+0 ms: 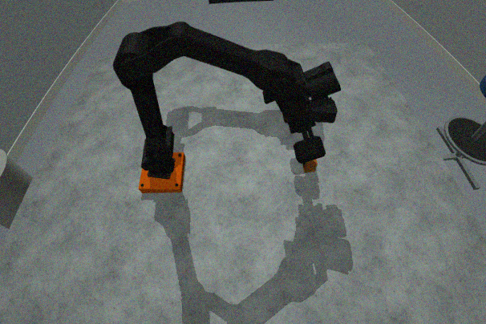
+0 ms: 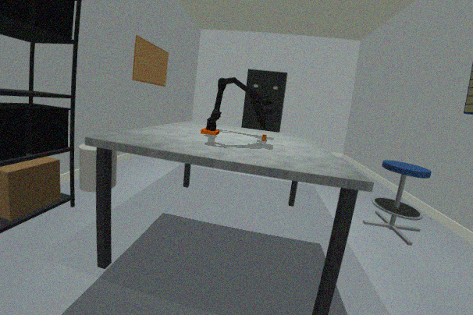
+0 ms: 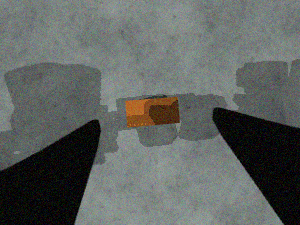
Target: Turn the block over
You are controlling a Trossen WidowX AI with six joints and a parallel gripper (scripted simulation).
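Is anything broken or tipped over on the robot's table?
Nothing stands out. The orange block lies flat on the grey table, whole and square. The gripper hangs above it, open and holding nothing. The dark patch on the block looks like the gripper's shadow, not damage. Nothing looks spilled or knocked over.

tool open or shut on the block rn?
Open, holding nothing. In the wrist view the tool has its fingers spread wide, above the orange block, which lies on the table.
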